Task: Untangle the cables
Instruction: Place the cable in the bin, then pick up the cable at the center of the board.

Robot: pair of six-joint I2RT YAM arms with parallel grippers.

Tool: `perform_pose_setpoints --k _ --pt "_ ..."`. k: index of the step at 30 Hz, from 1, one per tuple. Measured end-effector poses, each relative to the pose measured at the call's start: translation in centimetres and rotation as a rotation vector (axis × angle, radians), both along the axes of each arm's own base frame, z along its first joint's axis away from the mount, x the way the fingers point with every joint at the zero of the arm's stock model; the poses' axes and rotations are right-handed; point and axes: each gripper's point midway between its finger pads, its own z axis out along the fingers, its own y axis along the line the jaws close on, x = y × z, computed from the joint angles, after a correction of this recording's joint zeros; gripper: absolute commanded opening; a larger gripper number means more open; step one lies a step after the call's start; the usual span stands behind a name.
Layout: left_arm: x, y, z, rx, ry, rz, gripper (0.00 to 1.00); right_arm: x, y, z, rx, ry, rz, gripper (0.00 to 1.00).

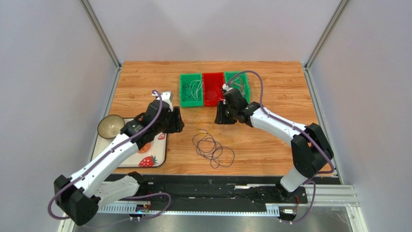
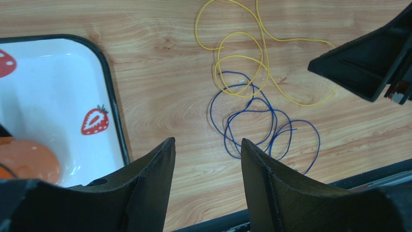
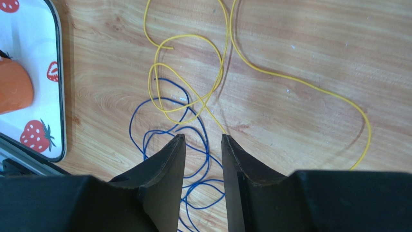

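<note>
Wooden counter (image 1: 271, 145), grey walls (image 1: 48, 72). The top view alone shows the bins (image 1: 213, 89); left arm (image 1: 116, 150) and right arm (image 1: 275, 123) bend inward over the cables (image 1: 211, 145), a yellow-and-dark tangle stretching from mid-counter toward them. Left wrist: left jaws wide apart, empty, beside a strawberry tray (image 2: 113, 96). Right wrist: right jaws narrowly parted, gripping nothing

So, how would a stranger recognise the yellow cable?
On the wooden table, find the red bin at the far side. Thin wire loops lie just in front of it. The yellow cable is the one nearest the bin; the overlapping dark blue cable lies closer to the robot.
</note>
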Motion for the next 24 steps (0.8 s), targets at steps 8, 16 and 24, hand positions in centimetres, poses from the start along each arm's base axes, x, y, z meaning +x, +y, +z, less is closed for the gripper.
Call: perform_pose_setpoints --k 8,16,24 --pt "2.0 -2.8 -3.6 -0.020 0.060 -0.028 0.56 -1.2 0.2 -0.4 0.017 0.033 0.012 0.37" --pt "1.3 -4.7 -7.6 -0.027 0.130 -0.068 0.53 -2.8 1.4 -0.8 0.016 0.046 0.061 0.36" --pt "-1.5 -5.5 -12.6 0.015 0.269 -0.091 0.50 -3.0 1.4 -0.9 0.011 0.048 0.068 0.36"
